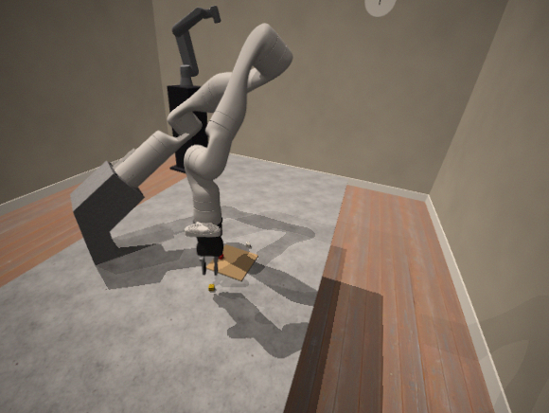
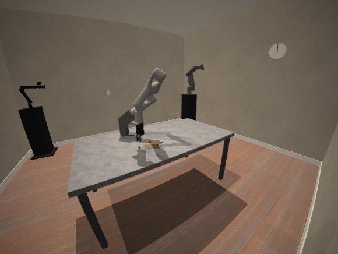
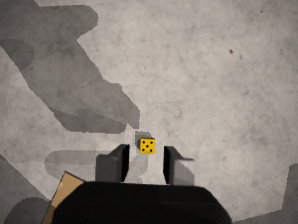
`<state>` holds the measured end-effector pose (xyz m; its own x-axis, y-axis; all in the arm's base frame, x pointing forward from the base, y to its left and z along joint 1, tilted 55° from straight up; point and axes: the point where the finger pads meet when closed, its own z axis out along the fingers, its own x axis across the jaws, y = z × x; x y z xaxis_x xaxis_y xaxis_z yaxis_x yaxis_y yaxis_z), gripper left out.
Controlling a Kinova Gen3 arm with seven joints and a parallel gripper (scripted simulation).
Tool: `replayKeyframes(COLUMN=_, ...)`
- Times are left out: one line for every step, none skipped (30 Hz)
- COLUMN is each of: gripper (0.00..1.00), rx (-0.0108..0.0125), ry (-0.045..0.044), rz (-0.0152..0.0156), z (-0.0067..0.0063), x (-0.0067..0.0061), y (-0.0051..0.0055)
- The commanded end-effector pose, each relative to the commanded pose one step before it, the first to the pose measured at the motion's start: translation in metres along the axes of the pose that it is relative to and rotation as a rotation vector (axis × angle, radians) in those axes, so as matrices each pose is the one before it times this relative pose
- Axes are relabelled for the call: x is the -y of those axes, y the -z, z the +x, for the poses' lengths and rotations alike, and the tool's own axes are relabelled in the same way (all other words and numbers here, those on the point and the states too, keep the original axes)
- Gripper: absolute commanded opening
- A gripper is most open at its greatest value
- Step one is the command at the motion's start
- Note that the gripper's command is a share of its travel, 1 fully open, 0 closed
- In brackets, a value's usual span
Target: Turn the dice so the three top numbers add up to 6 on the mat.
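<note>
One yellow die [image 3: 147,145] sits off the mat [image 1: 238,264] — I hover my gripper [image 3: 146,158] above it, half-narrowed, empty, sized to the die.

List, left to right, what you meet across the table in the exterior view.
Arm base → gripper → yellow die → red die → white die, with the last two around the mat.

Below my half-spread fingers the yellow die [image 3: 147,145] sits alone on the desk [image 3: 215,80], bare grey on every side of it. The tan mat's [image 1: 237,265] corner lies just behind my fingers.
</note>
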<state>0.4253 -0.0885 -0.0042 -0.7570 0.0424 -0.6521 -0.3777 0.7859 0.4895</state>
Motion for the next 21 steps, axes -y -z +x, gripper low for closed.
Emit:
replayKeyframes(gripper=0.64, rx=-0.00023, ry=-0.001, rz=-0.0014, z=0.00048, x=-0.00026, y=-0.00273)
replayKeyframes(gripper=0.64, rx=-0.00001, ry=-0.00001, rz=0.0, z=0.0, x=0.0, y=-0.00115)
replayKeyframes(gripper=0.64, rx=0.0, ry=0.0, rz=0.0, z=-0.00001, x=0.00001, y=-0.00122)
replayKeyframes(gripper=0.64, rx=0.00001, ry=0.00001, rz=0.0, z=-0.00001, x=0.00001, y=-0.00128)
replayKeyframes(gripper=0.64, rx=0.0, ry=0.0, rz=0.0, z=-0.00001, x=0.00001, y=-0.00135)
replayKeyframes(gripper=0.64, rx=-0.00002, ry=-0.00001, rz=-0.00001, z=0.0, x=0.0, y=-0.00141)
replayKeyframes(gripper=0.64, rx=0.00002, ry=0.00002, rz=0.00001, z=-0.00002, x=0.00002, y=-0.00145)
replayKeyframes(gripper=0.64, rx=0.0, ry=0.0, rz=0.0, z=-0.00001, x=0.00001, y=-0.0015)
replayKeyframes(gripper=0.64, rx=-0.00002, ry=-0.00001, rz=-0.00001, z=0.0, x=0.0, y=-0.00154)
replayKeyframes(gripper=0.64, rx=0.00002, ry=0.00001, rz=0.00001, z=-0.00002, x=0.00002, y=-0.00156)
replayKeyframes(gripper=0.64, rx=0.0, ry=0.0, rz=0.0, z=-0.00001, x=0.00001, y=-0.00159)
replayKeyframes(gripper=0.64, rx=0.0, ry=0.0, rz=0.0, z=0.0, x=0.0, y=0.0)
replayKeyframes(gripper=0.64, rx=0.0, ry=0.0, rz=0.0, z=0.0, x=0.0, y=0.0)
replayKeyframes(gripper=0.64, rx=-0.00002, ry=-0.00002, rz=-0.00001, z=0.0, x=0.0, y=-0.00161)
replayKeyframes(gripper=0.64, rx=0.00002, ry=0.00001, rz=0.00001, z=-0.00002, x=0.00002, y=-0.00161)
replayKeyframes(gripper=0.64, rx=0.0, ry=0.0, rz=0.0, z=-0.00001, x=0.00001, y=-0.00161)
replayKeyframes(gripper=0.64, rx=-0.00002, ry=-0.00002, rz=-0.00001, z=0.0, x=0.0, y=-0.00161)
replayKeyframes(gripper=0.64, rx=0.00002, ry=0.00002, rz=0.00001, z=-0.00002, x=0.00002, y=-0.00159)
replayKeyframes(gripper=0.64, rx=0.0, ry=0.0, rz=0.0, z=-0.00001, x=0.00001, y=-0.00157)
replayKeyframes(gripper=0.64, rx=-0.00002, ry=-0.00002, rz=-0.00001, z=0.0, x=0.0, y=-0.00155)
replayKeyframes(gripper=0.64, rx=0.00002, ry=0.00002, rz=0.00001, z=-0.00002, x=0.00002, y=-0.00151)
